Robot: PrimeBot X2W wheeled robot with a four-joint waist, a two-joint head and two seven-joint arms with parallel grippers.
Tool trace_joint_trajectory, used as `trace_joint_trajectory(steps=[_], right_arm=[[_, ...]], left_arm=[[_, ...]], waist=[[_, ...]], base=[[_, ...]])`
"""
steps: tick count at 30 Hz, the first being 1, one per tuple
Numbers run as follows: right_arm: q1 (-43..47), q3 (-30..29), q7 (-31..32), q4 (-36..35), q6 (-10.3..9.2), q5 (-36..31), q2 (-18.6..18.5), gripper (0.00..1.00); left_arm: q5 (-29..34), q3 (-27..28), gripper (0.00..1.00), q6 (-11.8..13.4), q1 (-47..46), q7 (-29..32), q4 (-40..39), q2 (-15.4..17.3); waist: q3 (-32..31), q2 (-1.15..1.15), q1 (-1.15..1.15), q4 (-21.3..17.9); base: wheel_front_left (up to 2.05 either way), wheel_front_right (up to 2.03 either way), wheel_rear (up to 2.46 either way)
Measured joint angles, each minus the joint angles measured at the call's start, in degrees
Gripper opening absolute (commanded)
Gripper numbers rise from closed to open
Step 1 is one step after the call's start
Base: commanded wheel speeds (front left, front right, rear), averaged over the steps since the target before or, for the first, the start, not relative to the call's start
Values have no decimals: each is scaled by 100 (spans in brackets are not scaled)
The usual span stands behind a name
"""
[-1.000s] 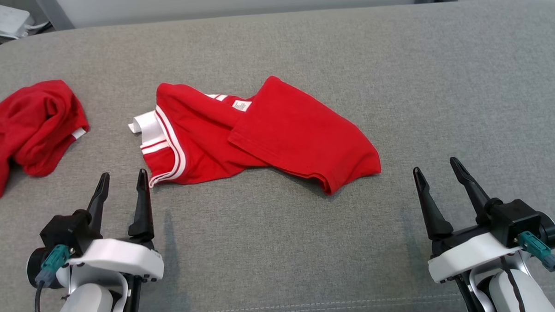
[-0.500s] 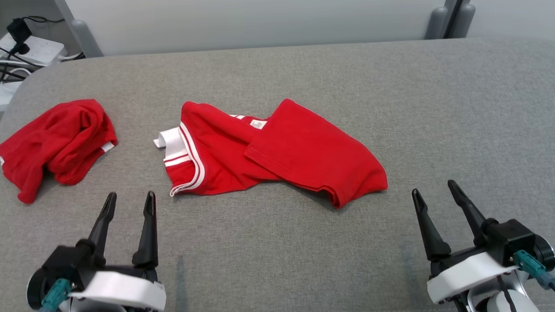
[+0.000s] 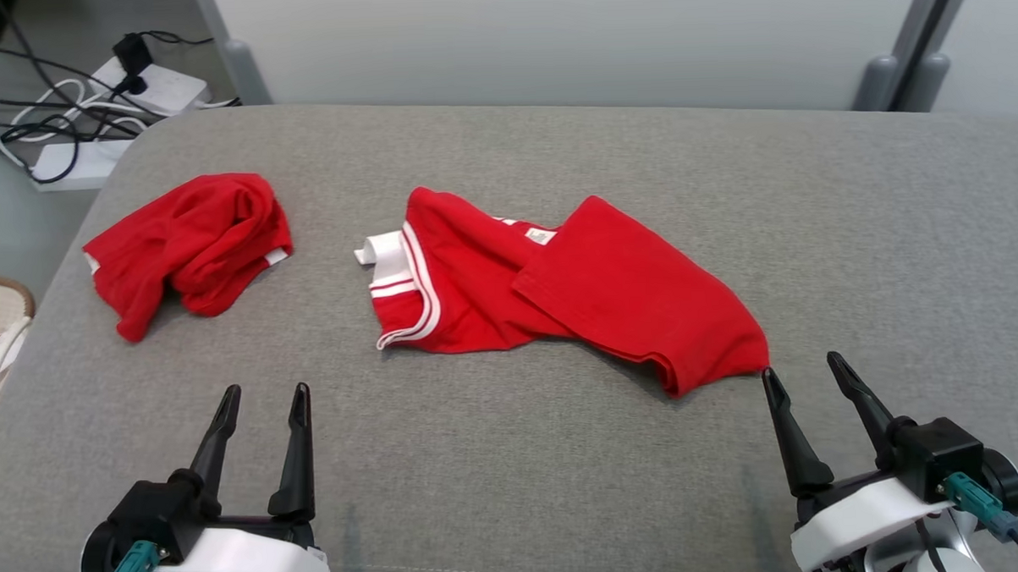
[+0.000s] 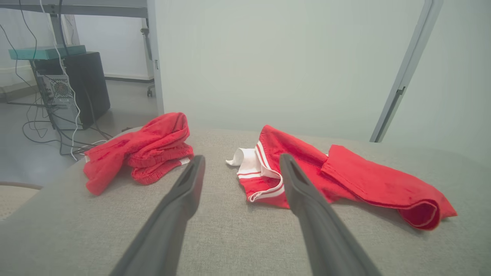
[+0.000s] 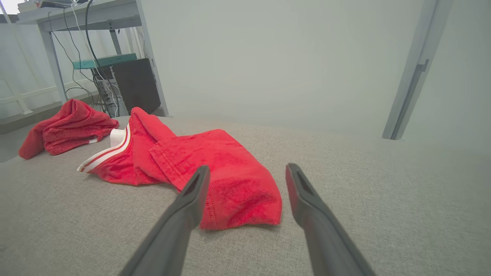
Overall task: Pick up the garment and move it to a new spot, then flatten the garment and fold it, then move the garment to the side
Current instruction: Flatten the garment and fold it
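Fabric of a soft, light kind is shown in the head view: the red garment (image 3: 611, 291) with white striped trim is laid rumpled and partly doubled over itself near the middle of the grey padded surface (image 3: 896, 222), while a second red bundle (image 3: 190, 246) is heaped well apart from it at ten o'clock. The left gripper (image 3: 267, 389) and the right gripper (image 3: 800, 365) are held at seven and five o'clock with jaws spread and empty, the right one just beside the garment's near corner. In the left wrist view, the white-striped band (image 4: 261, 172) is seen just beyond the parted fingertips at twelve o'clock; being thicker, it is judged a firm place to hold. In the right wrist view, the folded hem corner (image 5: 245, 207) is seen through the gap between the parted fingers, also at twelve o'clock. The cloth is expected to sag and drape once lifted, so two edge points set well apart, pinched low against the cushion, are judged best.
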Motion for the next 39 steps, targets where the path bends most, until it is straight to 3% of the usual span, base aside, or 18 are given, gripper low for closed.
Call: trace_joint_trajectory(steps=[6, 12, 21, 31, 33, 34, 35, 39], right_arm=[[-467, 437, 196, 286, 0, -16, -276, 100], [-1545, 1243, 337, 1210, 11, -18, -547, 100], [-2878, 1917, 403, 2613, 14, -3, -678, 100], [-3705, 2326, 443, 3747, 14, -12, -683, 100], [-3793, 2417, 458, 3908, 14, -10, -677, 45], [-3818, 2441, 460, 3964, 14, 1, -671, 35], [-3864, 2462, 463, 4046, 14, 4, -662, 0], [-3978, 2535, 468, 4157, 14, 67, -660, 0]], left_arm=[[103, -62, 100, -145, -40, -1, 38, -182], [191, -101, 100, -303, -287, -1, 202, -461], [345, -105, 100, -560, -563, -1, 369, -823], [404, -104, 100, -805, -861, -1, 517, -1047], [405, -104, 100, -808, -861, -1, 561, -1051], [405, -102, 100, -822, -861, -1, 571, -1054], [405, -102, 100, -845, -861, -1, 580, -1056], [420, -87, 100, -850, -861, -1, 599, -1065]], waist=[[68, 0, 0, 328], [244, 0, 0, 820], [637, 0, 0, 1336], [1009, 0, 0, 1734], [1046, 0, 0, 1768], [1060, 0, 0, 1778], [1070, 0, 0, 1782], [1075, 0, 0, 1762]], base=[[0, 0, 0], [0, 0, 0], [0, 0, 0], [0, 0, 0], [0, 0, 0], [0, 0, 0], [0, 0, 0], [0, 0, 0]])
